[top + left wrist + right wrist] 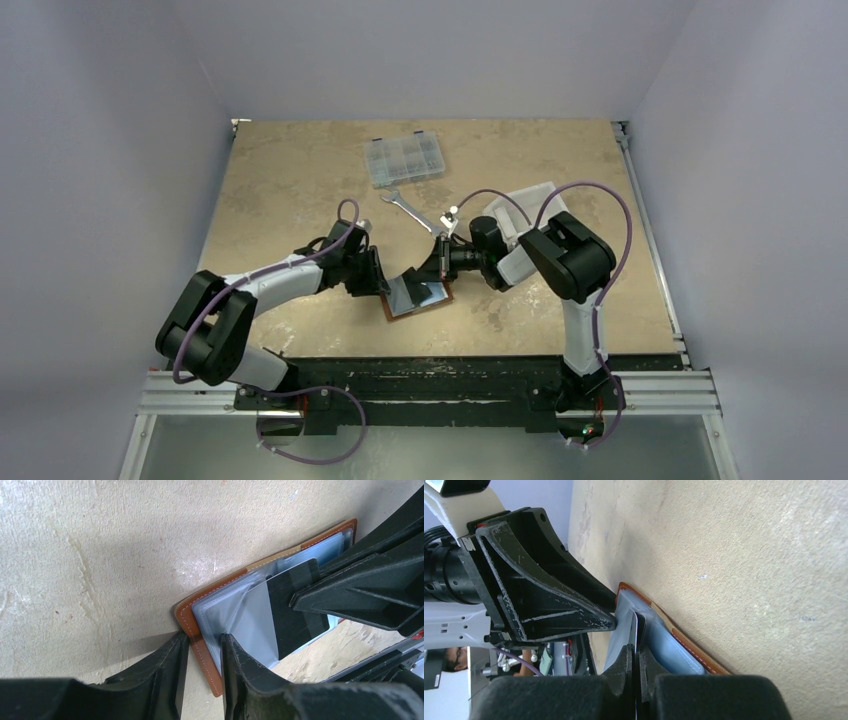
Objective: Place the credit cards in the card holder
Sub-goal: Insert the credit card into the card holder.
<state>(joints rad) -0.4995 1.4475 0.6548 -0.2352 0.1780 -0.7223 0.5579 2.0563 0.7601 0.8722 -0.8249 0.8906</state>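
Note:
The card holder lies open near the table's front, brown leather outside with clear plastic sleeves inside. My left gripper straddles its near edge, one finger on the leather cover and the other on the sleeves, and is closing on it. My right gripper is shut on one of the credit cards, which I see edge-on. That card looks dark in the left wrist view. It stands tilted above the sleeves, its lower edge at a lifted sleeve. The two grippers face each other over the holder.
A clear compartment box stands at the back of the table. A silver wrench lies in front of it. A white bin sits behind my right arm. The table's front edge runs just below the holder.

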